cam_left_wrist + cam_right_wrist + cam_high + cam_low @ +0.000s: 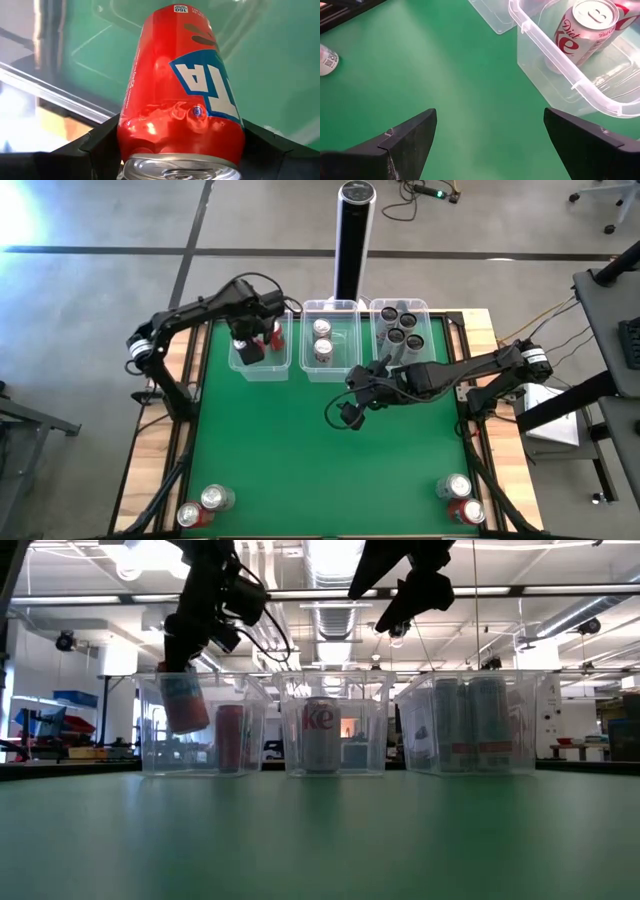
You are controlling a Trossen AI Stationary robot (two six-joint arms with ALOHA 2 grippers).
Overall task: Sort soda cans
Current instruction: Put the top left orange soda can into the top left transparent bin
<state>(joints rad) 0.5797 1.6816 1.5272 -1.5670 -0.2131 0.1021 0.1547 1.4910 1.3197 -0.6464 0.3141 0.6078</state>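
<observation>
- The left claw [247, 345] is positioned over the left clear rectangular plastic tub [260, 363] at the far side of the green worktop [270, 440].
- The left claw is clenched on a red metal soda can with a blue-and-white label [181, 95]. In the low view this can [184, 703] hangs tilted inside the left tub [203, 725], clear of the tub floor.
- A second red soda can [230, 737] stands upright in the same tub, just beside the held can.
- The right claw [352, 412] hovers above the worktop, near the middle clear plastic tub [340, 345] on its near side. Its fingers [405, 140] are spread wide and grasp nothing.
- The middle tub holds silver-white soda cans with red lettering [322, 340]; one stands upright in the right wrist view [585, 30].
- The right clear plastic tub [380, 310] holds several silver-grey soda cans [400, 328], upright and close together.
- Two soda cans [205, 508] rest at the near left corner of the worktop.
- Two more soda cans [460, 500] rest at the near right corner.
- A tall black cylindrical post [352, 240] stands behind the tubs.
</observation>
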